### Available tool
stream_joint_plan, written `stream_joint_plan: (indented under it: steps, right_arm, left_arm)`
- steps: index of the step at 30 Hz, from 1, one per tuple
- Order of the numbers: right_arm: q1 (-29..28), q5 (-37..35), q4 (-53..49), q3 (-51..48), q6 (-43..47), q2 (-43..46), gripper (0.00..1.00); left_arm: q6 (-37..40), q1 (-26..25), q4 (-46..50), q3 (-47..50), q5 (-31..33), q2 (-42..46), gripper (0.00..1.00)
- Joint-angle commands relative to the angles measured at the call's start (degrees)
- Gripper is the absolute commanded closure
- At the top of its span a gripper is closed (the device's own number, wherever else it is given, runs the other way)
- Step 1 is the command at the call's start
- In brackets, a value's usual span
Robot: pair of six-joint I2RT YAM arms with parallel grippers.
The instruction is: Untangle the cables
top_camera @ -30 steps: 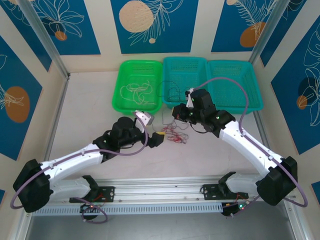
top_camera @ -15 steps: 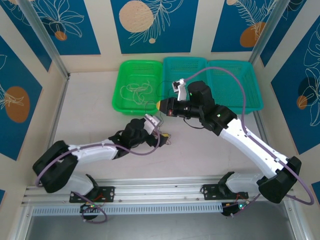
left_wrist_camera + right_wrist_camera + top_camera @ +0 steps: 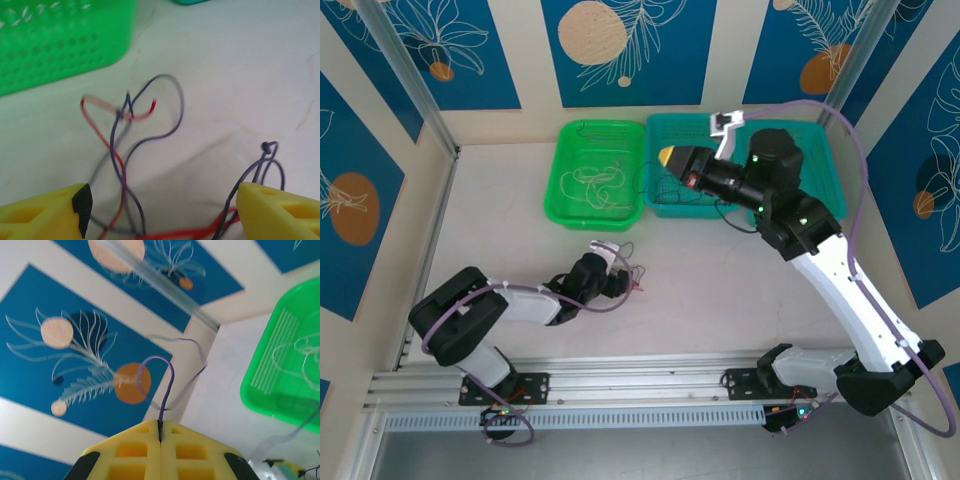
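A small tangle of red and dark purple cables (image 3: pixel 634 279) lies on the table in front of my left gripper (image 3: pixel 618 279). The left wrist view shows that gripper (image 3: pixel 160 215) open, its yellow fingers (image 3: pixel 47 212) wide apart with red and purple cables (image 3: pixel 122 165) looping on the table between them. My right gripper (image 3: pixel 670 157) is raised over the teal basket (image 3: pixel 695 128). It is shut (image 3: pixel 160 427) on a thin purple cable (image 3: pixel 170 375) that arches out from the closed fingers. Cream-white cables (image 3: pixel 592 183) lie in the green basket (image 3: pixel 563 160).
A second teal basket (image 3: pixel 820 160) stands to the right of the first, holding nothing I can make out. The green basket (image 3: pixel 270 390) appears at the right of the right wrist view. Walls with blue panels enclose the table on three sides.
My right gripper has risen and swung back over the teal basket, carrying a purple cable. My left arm has drawn back toward the left, and the tangle on the table looks smaller.
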State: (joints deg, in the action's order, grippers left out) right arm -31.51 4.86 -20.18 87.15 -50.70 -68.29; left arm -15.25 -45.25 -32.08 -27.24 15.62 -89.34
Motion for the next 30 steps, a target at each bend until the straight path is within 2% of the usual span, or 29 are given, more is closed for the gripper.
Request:
stream_joint_plan:
  steps: [1,5,8,13,15,22,28,30]
  right_arm:
    - [2.2,-1.2,0.1,4.5,-1.3,0.6,1.0]
    - [4.2,-2.1,-0.2,10.1,-0.4,-2.1,1.0]
    - [6.2,-5.9,-2.0,14.6,-0.2,-5.4,1.0]
    - [11.1,-8.8,-4.5,19.5,-4.0,-12.7,1.0]
    - [12.2,-8.9,-4.9,21.6,-5.3,-15.9,1.0]
    - [11.2,-17.4,-14.5,37.0,-8.8,-30.0,1.0]
    - [7.2,-30.9,-23.1,44.1,-7.4,-37.5,1.0]
    - [6.1,-34.7,-24.8,43.6,-6.9,-38.5,1.0]
  left_arm:
    - [-3.8,1.7,-0.8,3.6,3.1,2.2,0.24]
    - [-4.0,2.6,-1.1,5.8,2.4,5.0,0.22]
    - [-2.8,2.7,-0.7,6.8,0.9,9.6,0.15]
    - [-0.2,2.7,5.6,7.8,0.9,23.5,0.0]
    - [0.9,2.8,8.9,7.9,1.2,29.3,0.0]
    - [1.4,3.6,17.3,8.5,2.2,44.3,0.0]
    - [0.5,3.9,18.6,9.7,1.0,47.6,0.0]
    - [0.3,4.0,18.7,10.0,0.7,47.9,0.0]
